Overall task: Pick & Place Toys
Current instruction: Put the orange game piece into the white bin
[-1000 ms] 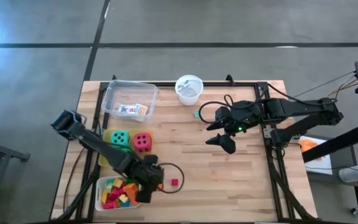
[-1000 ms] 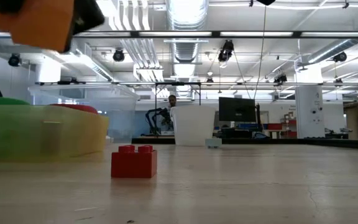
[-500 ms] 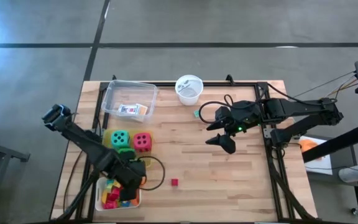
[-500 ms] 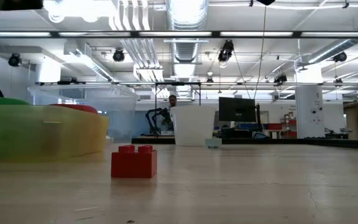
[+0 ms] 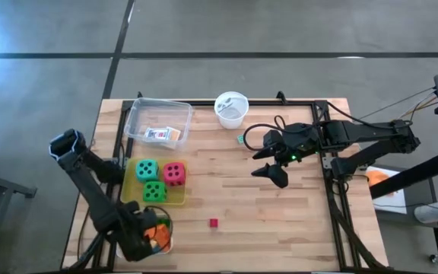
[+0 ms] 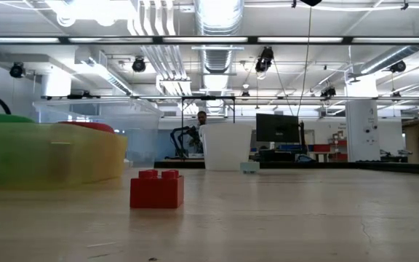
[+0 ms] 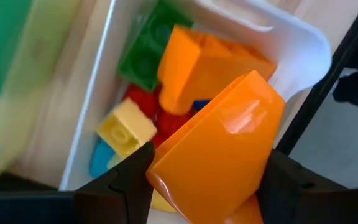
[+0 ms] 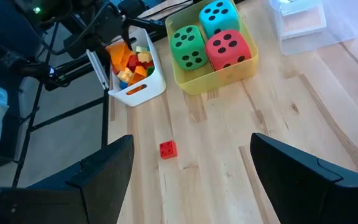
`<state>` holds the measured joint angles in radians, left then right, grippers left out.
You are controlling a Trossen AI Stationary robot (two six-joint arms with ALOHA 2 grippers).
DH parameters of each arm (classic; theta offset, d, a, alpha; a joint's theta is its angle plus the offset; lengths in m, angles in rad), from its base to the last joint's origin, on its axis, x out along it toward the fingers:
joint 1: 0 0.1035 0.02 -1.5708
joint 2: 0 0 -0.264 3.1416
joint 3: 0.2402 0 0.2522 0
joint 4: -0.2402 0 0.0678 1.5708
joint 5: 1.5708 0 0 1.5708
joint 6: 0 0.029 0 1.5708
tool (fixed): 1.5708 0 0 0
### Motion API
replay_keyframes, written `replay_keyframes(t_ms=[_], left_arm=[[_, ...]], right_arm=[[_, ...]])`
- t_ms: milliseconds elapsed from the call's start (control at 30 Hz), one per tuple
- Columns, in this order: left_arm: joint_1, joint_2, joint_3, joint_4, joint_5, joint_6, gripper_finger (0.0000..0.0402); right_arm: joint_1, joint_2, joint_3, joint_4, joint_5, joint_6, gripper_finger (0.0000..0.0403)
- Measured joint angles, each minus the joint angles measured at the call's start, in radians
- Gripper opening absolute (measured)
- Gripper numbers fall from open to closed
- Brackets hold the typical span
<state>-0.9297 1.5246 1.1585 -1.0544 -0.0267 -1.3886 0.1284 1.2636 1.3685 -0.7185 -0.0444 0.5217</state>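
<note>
My left gripper (image 5: 143, 232) hangs over the white tray (image 5: 170, 237) of small bright blocks at the table's near left, shut on an orange block (image 7: 219, 146). A small red block (image 5: 214, 223) lies flat on the bare table and also shows in the low view (image 6: 156, 191). The teal, red and green dice (image 5: 158, 177) sit in the yellow tray (image 5: 131, 186). My right gripper (image 5: 270, 165) is open and empty at the table's right, well above the wood, its fingers standing wide apart in the right wrist view (image 8: 191, 168). My left gripper pinches the orange block between its two fingers, which lie on two opposite sides (image 7: 166, 158) of it. The fingers point down into the white tray. The block is lifted clear, above the other blocks in the tray.
A clear tray (image 5: 139, 114) with a card pack (image 5: 158, 135) stands at the far left, with a white cup (image 5: 231, 109) at the far middle. A small teal block (image 5: 240, 138) lies near the cup. Bare wood stretches around the red block.
My left gripper has carried the orange block from beside the red block toward the table's left and near edge, and now stands over the white tray. The green die, covered by the arm before, now shows. The orange block has left the low view.
</note>
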Motion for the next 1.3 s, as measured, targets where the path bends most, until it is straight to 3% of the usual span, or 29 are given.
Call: replay_keyframes(t_ms=[167,367,733,1300], left_arm=[[-0.048,0.0,-0.059,0.053,-0.011,-0.167,0.0206],[-0.054,0.0,-0.152,0.183,-0.012,-0.242,0.0206],[-0.053,-0.004,-0.202,0.235,-0.015,-0.258,0.0239],[-0.051,-0.005,-0.208,0.282,-0.024,-0.221,0.0246]], right_arm=[[0.0,0.0,0.0,0.0,0.002,0.0,0.0317],[0.0,0.0,0.0,0.0,0.003,0.0,0.0317],[0.0,0.0,0.0,-0.001,0.002,-0.001,0.0317],[0.0,0.0,0.0,-0.002,0.002,-0.01,0.0317]])
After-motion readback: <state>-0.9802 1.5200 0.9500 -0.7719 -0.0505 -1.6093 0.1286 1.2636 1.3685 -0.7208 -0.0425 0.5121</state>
